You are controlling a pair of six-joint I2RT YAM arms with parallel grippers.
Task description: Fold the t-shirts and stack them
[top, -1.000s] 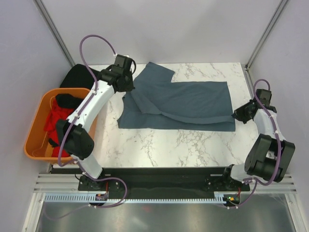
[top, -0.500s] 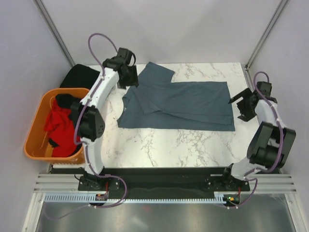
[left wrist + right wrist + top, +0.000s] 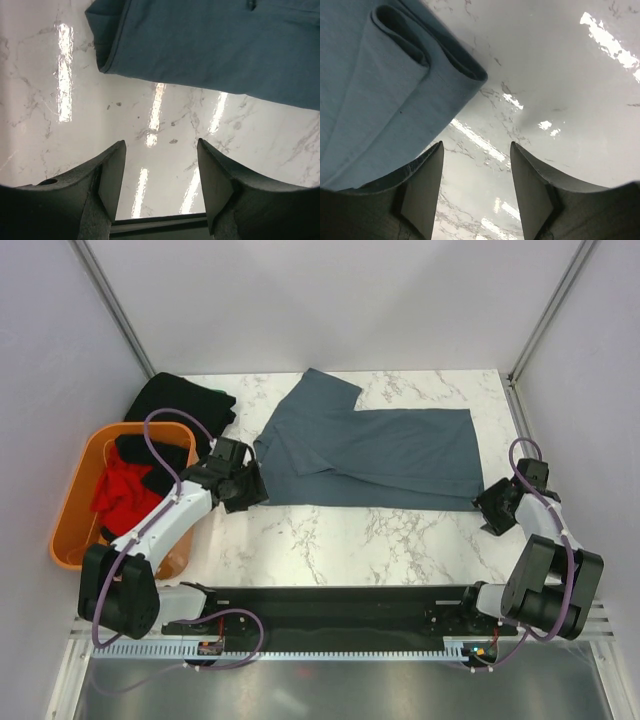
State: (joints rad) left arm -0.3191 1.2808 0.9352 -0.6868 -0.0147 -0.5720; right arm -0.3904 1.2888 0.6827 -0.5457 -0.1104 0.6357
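A slate blue-grey t-shirt [image 3: 380, 455] lies flat on the marble table, folded lengthwise, one sleeve pointing to the back. My left gripper [image 3: 250, 490] is open just off the shirt's near-left corner. In the left wrist view the shirt's edge [image 3: 215, 50] lies beyond the open, empty left gripper [image 3: 161, 147]. My right gripper [image 3: 490, 510] is open at the near-right corner. The right wrist view shows the layered corner [image 3: 385, 85] just beyond the right gripper [image 3: 476, 150], which holds nothing. A black t-shirt [image 3: 180, 400] lies at the back left. A red t-shirt [image 3: 118, 492] sits in the basket.
An orange plastic basket [image 3: 68, 530] stands off the table's left edge, with black cloth [image 3: 135, 450] beside the red shirt. Bare marble [image 3: 380, 540] stretches between the shirt and the near edge. Frame posts and walls close in both sides.
Both grippers have opened and let go of the blue-grey shirt. The left arm drew back from the far-left collar area to the near-left corner. The right arm came nearer too.
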